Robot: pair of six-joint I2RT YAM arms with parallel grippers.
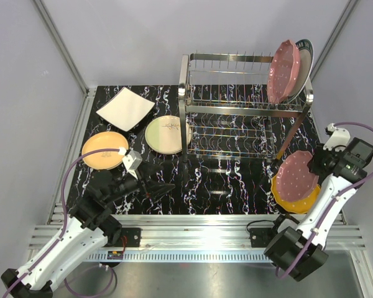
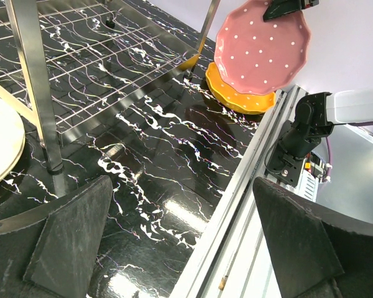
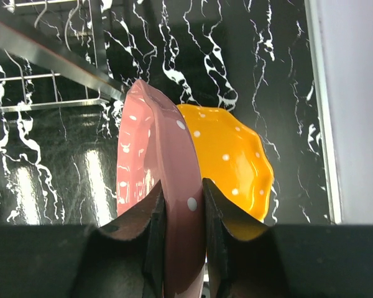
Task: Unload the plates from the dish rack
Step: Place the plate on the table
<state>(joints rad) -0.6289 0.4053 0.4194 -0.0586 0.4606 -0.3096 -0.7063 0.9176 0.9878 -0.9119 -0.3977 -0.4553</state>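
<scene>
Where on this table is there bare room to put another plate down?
The widest bare patch of table lies in front of the rack, between the left hand and the orange plate. The left side is crowded: white plate, yellow plate, green plate. At the right front, the right hand holds a pink plate over the orange one.

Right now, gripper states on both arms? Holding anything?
Left gripper: open, holding nothing.
Right gripper: closed on the rim of the pink polka-dotted plate.
</scene>
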